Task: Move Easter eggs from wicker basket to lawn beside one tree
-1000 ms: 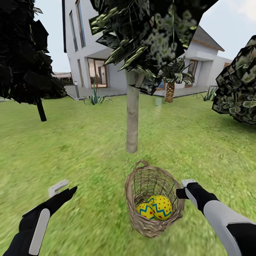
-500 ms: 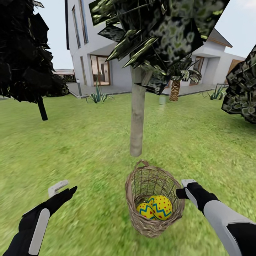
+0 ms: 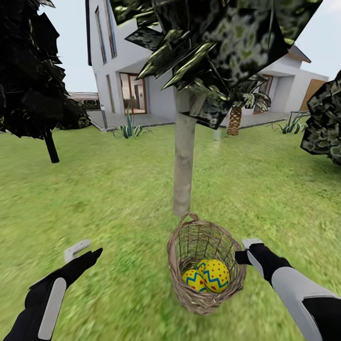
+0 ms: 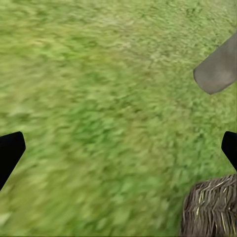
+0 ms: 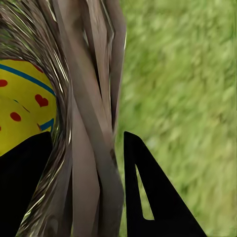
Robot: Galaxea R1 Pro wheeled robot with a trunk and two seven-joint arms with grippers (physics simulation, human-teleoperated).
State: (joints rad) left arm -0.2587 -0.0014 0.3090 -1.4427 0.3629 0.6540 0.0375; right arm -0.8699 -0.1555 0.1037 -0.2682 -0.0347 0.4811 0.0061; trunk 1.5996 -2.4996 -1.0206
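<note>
Head view: lawn [image 3: 94, 189], tree [image 3: 183, 161], house [image 3: 142, 90]

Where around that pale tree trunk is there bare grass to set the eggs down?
Open lawn lies left of the pale grey-beige tree trunk, toward the thin dark-stemmed tree, and right of it toward the dark speckled bush. The near side is crowded: the brown wicker basket with the yellow zigzag eggs sits there.

Flat bright daylight render, no cast shadows; lawn [image 3: 94, 189] texture smeared, wrist views blurry, foliage blocky
</note>
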